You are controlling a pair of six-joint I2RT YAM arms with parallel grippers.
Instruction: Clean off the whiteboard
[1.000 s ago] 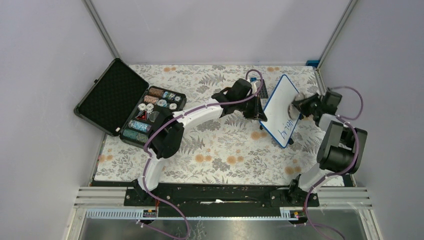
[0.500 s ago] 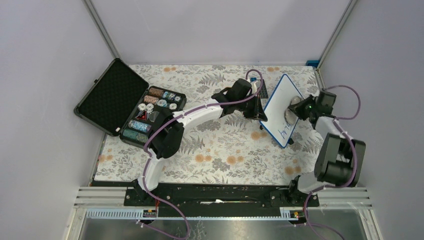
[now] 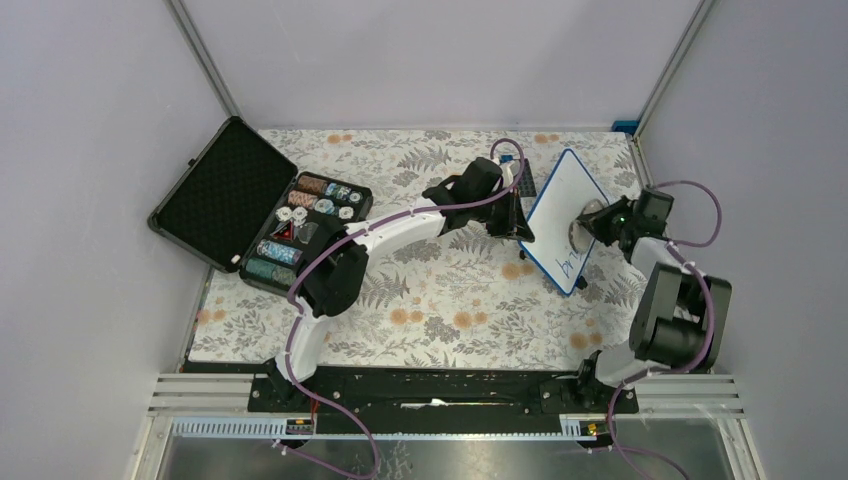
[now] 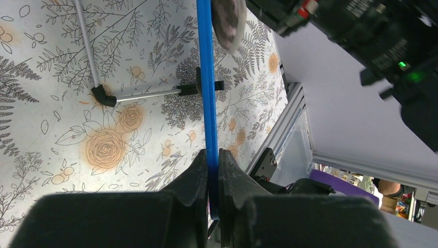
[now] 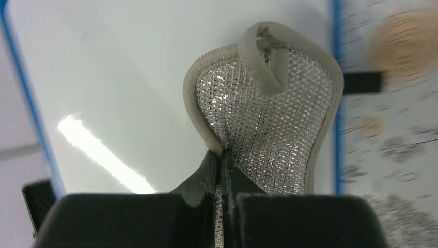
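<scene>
The whiteboard (image 3: 560, 205), white with a thin blue frame, stands tilted on edge at the right of the table. A little blue handwriting is left near its lower end (image 3: 570, 262). My left gripper (image 3: 522, 232) is shut on the board's blue edge (image 4: 207, 103). My right gripper (image 3: 592, 222) is shut on a silvery mesh scrub pad with a beige rim (image 5: 268, 124), pressed flat on the white face (image 5: 113, 77) about mid-board. The pad (image 3: 581, 222) covers part of the writing.
An open black case (image 3: 262, 210) with poker chips lies at the left. A thin metal stand leg (image 4: 139, 94) with black ends lies on the floral cloth under the board. Aluminium frame posts and the right wall stand close behind my right arm (image 3: 680, 300).
My right gripper has slid the pad a little way down the board. Less blue writing shows now. The left gripper holds the board as before.
</scene>
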